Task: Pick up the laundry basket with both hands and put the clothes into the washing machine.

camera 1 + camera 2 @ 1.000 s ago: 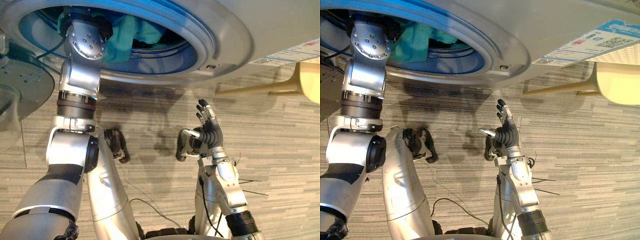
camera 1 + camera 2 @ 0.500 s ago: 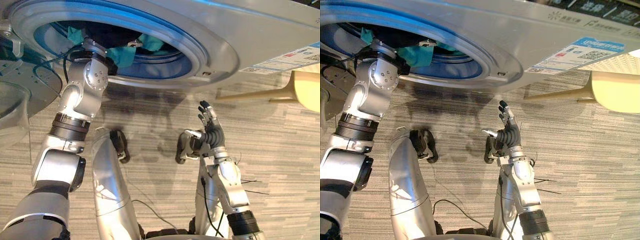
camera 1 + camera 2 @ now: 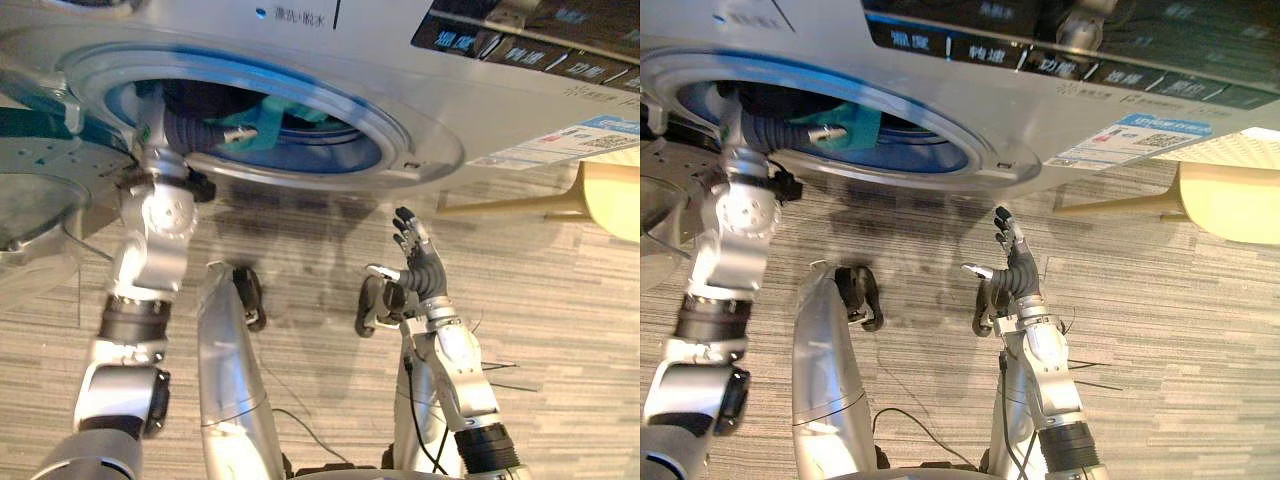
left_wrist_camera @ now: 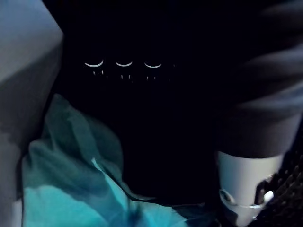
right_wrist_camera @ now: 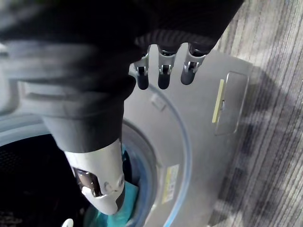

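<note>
Bright, even room light falls on the washing machine and the grey carpet, with soft glare along the silver door ring and a broad, soft-edged shadow on the floor just below the machine. The drum is very dim inside (nearly black in the left wrist view); there the teal cloth catches some light, and three small curved glints shine.

The washer is showing a smooth, glossy silver-grey front, and soft teal cloth is creasing inside its drum. The floor is looking like matt, finely striped carpet, while the right hand is wearing a matt ribbed cover.
</note>
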You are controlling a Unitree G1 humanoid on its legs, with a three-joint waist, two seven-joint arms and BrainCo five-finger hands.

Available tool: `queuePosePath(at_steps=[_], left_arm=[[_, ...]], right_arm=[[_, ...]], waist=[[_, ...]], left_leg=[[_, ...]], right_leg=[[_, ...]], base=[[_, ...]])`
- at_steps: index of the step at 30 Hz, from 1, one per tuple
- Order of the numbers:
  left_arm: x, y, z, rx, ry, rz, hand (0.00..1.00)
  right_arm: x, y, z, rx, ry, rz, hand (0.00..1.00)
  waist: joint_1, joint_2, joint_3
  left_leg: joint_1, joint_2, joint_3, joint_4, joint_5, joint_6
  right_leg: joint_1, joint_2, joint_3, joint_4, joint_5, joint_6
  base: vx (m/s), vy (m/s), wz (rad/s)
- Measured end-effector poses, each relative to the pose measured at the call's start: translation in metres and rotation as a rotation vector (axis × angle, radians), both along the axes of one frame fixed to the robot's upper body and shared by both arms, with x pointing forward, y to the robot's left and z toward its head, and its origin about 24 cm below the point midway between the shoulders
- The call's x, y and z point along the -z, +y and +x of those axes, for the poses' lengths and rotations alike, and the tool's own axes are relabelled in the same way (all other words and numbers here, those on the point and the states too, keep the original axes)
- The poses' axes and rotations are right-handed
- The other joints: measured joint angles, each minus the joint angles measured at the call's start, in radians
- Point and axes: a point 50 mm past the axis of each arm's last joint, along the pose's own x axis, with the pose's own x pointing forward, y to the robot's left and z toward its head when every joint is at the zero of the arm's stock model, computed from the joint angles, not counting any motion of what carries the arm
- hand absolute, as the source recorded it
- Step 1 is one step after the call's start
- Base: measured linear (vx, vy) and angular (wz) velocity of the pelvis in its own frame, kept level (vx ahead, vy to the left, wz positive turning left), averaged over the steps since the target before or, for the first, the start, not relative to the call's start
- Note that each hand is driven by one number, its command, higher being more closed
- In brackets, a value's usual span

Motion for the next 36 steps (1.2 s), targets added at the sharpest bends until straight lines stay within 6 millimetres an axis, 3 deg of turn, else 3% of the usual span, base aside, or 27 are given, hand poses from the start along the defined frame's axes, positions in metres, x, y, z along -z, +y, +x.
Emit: queuePosePath(at_steps=[8,14,18,21,24,30,36], left_arm=[[0.072,-0.011,-0.030,0.071,0.128,-0.363,0.00],[0.107,-0.030,-0.041,0.178,0.231,-0.578,0.00],[0.144,-0.045,-0.052,0.232,0.372,-0.666,0.00],[0.172,-0.045,-0.057,0.208,0.490,-0.695,0.00],[0.195,-0.043,-0.060,0.183,0.584,-0.726,0.00],[0.261,-0.039,-0.085,0.068,0.846,-0.828,0.00],[0.319,-0.037,-0.121,-0.062,1.118,-0.843,0.00]], right_arm=[[0.006,-0.002,-0.003,0.032,0.023,-0.036,0.00],[0.015,-0.006,-0.007,0.065,0.072,-0.065,0.00],[0.039,-0.014,-0.017,0.093,0.172,-0.073,0.00],[0.059,-0.017,-0.024,0.102,0.262,-0.089,0.00],[0.075,-0.019,-0.026,0.108,0.334,-0.098,0.00],[0.116,-0.024,-0.039,0.132,0.535,-0.105,0.00],[0.159,-0.027,-0.062,0.149,0.749,-0.105,0.00]], waist=[[0.017,0.022,-0.041],[0.035,0.035,-0.061],[0.037,0.038,-0.095],[0.055,0.044,-0.102],[0.054,0.044,-0.104],[0.055,0.042,-0.110],[0.051,0.040,-0.205]], left_leg=[[0.026,-0.015,-0.012,-0.057,0.018,-0.019],[0.119,-0.017,-0.012,-0.104,0.025,-0.031],[0.240,-0.033,-0.005,-0.206,0.039,-0.035],[0.358,-0.040,0.002,-0.301,0.069,-0.044],[0.466,-0.058,0.004,-0.409,0.107,-0.052],[0.819,-0.075,0.062,-0.799,0.236,-0.046],[1.073,-0.120,0.122,-1.146,0.365,-0.021]], right_leg=[[0.032,-0.007,-0.019,-0.033,-0.007,-0.013],[0.128,-0.007,-0.035,-0.076,-0.008,-0.014],[0.258,-0.022,-0.062,-0.165,-0.011,-0.009],[0.383,-0.025,-0.089,-0.250,-0.001,-0.017],[0.498,-0.038,-0.123,-0.341,0.015,-0.022],[0.840,-0.022,-0.186,-0.713,0.145,-0.001],[1.067,-0.018,-0.210,-1.037,0.270,0.037]], base=[[0.04,-0.059,0.08],[0.06,-0.055,0.03],[0.05,-0.064,0.21],[0.09,-0.074,0.22],[0.11,-0.076,0.34],[0.14,-0.002,0.12],[0.12,0.076,0.04]])
